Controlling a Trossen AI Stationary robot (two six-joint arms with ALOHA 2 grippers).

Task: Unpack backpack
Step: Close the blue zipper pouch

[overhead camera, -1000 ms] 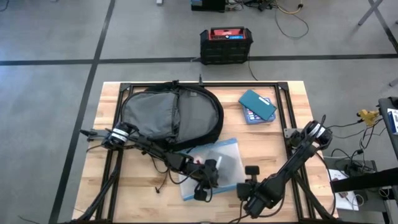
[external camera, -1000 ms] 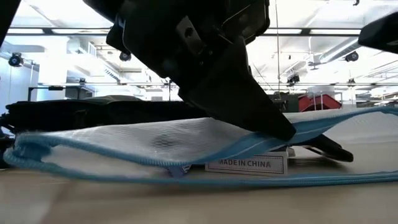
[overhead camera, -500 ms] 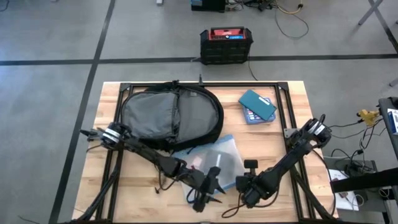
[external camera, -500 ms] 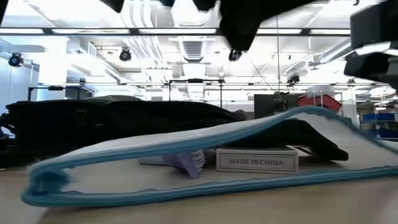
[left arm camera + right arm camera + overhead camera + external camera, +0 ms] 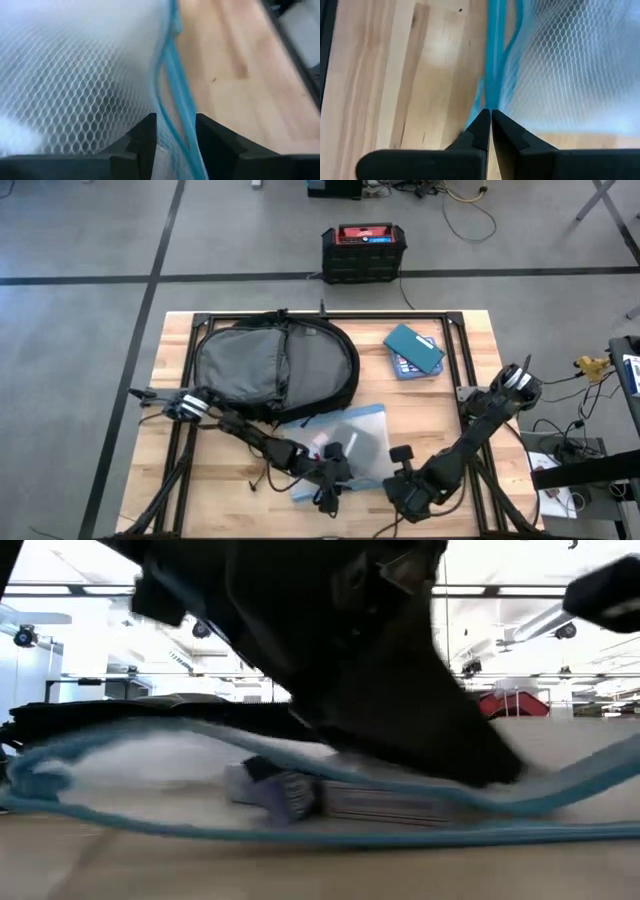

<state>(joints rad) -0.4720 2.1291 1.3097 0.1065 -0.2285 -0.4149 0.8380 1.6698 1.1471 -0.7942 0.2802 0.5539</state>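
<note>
The black backpack (image 5: 275,370) lies flat on the far left part of the table, grey lining up. In front of it lies a white mesh pouch (image 5: 345,442) with blue trim; through it a labelled box (image 5: 380,802) and a purple thing (image 5: 285,795) show. My left gripper (image 5: 328,483) is open at the pouch's near edge, with the blue trim between its fingers (image 5: 175,135). My right gripper (image 5: 392,475) is shut on the pouch's near right edge. My left gripper stands astride the pouch's blue-trimmed near edge (image 5: 172,107), one finger (image 5: 145,137) on the mesh side and one on the table side, slanting down from the table's left. In the low view its dark body lies on the pouch's top (image 5: 400,765), which sags under it. My right gripper pinches the pouch's blue edge trim (image 5: 491,100) between its two fingertips, coming steeply from above. The pouch's right end (image 5: 615,755) rises off the table toward the hold, while the rest lies on the wood.
A teal case (image 5: 413,350) lies at the far right of the table. Black frame rails (image 5: 455,360) run along the table's sides and far edge. A black crate with a red top (image 5: 363,252) stands on the floor beyond.
My left gripper rose off the pouch and spread its fingers wide, then came back down on the pouch's near edge with a narrower gap. The pouch's right part arched up in my right gripper's hold half a second ago and has sunk lower again.
</note>
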